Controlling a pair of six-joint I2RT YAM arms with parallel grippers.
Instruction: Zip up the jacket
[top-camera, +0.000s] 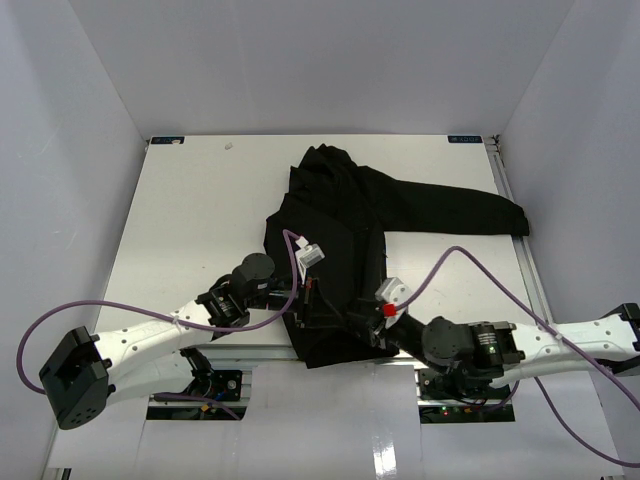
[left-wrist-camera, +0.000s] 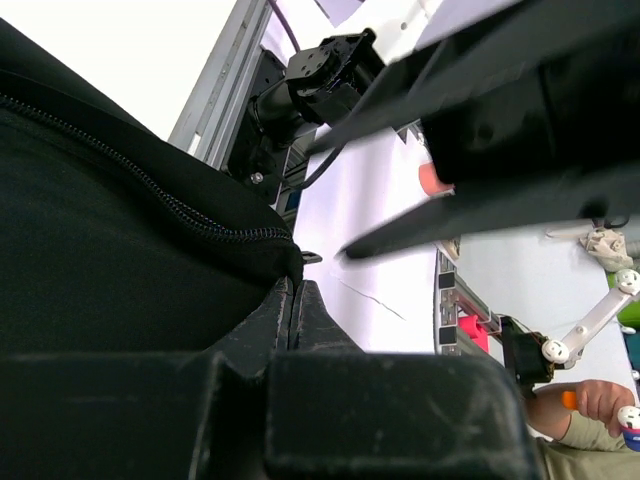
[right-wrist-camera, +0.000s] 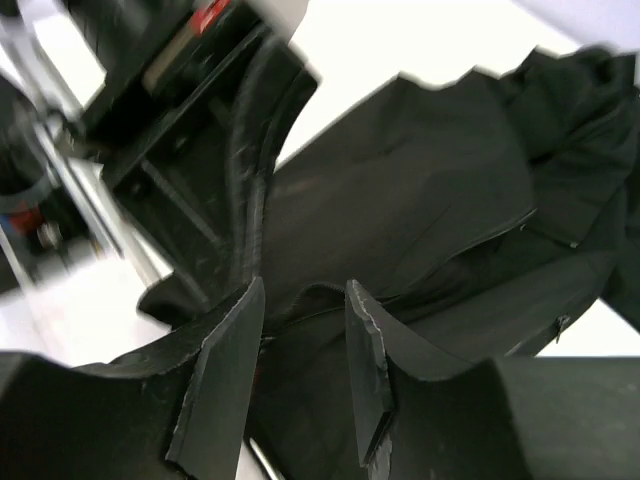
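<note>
The black jacket (top-camera: 350, 230) lies on the white table (top-camera: 190, 220), one sleeve stretched to the right. My left gripper (top-camera: 312, 300) is at the left side of the bottom hem. In the left wrist view its fingers (left-wrist-camera: 292, 295) are pressed together at the hem corner, where the zipper teeth (left-wrist-camera: 150, 180) end. My right gripper (top-camera: 362, 328) is at the bottom hem, just right of the left one. In the right wrist view it (right-wrist-camera: 303, 300) is open, its fingers standing either side of a raised front edge of the jacket (right-wrist-camera: 420, 190) without touching it.
An aluminium rail (top-camera: 250, 352) runs along the table's near edge under both wrists. Purple cables (top-camera: 470, 258) loop over the arms. White walls close in the table at the back and sides. A person's hand (left-wrist-camera: 590, 400) shows beyond the table in the left wrist view.
</note>
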